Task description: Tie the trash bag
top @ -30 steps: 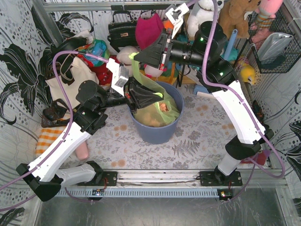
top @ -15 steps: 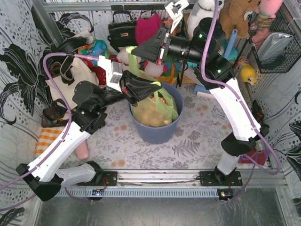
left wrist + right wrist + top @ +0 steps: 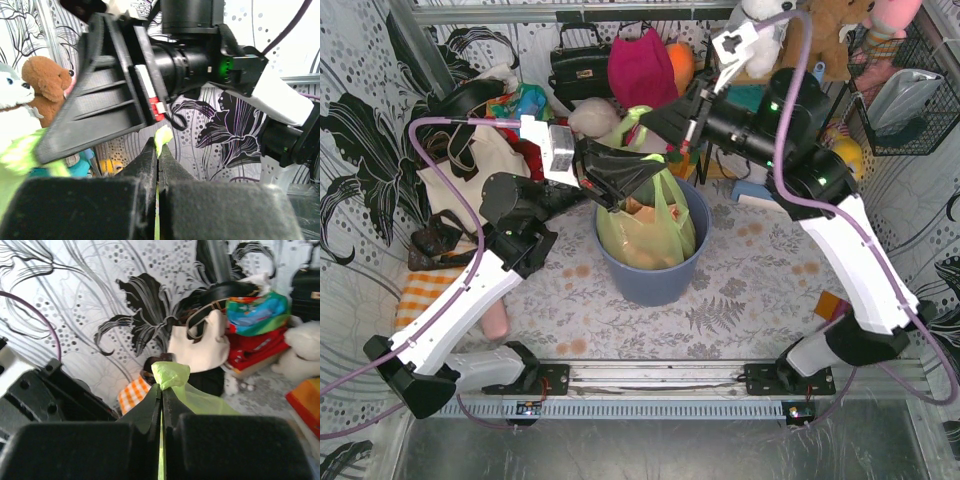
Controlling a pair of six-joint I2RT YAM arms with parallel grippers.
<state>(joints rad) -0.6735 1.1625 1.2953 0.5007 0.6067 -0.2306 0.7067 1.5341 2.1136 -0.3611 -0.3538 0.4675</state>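
Top external view: your trash bag (image 3: 658, 225) sits in the blue-grey bin (image 3: 665, 285), long axis vertical, its mouth stretched up above the bin's rim. Both arms bend in over the bin, one from either side, wrists nearly meeting. The wrist views also show the grips: left claw (image 3: 157, 150) pressed together on a green sliver, right claw (image 3: 161, 390) pinching a bunched green tip.

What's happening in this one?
Both arms are working on the trash bag, which sits in the blue-grey bin. The left hand and the right hand are each shut on a strip of the bag's green plastic, held close together above the bin. No finished knot shows yet.
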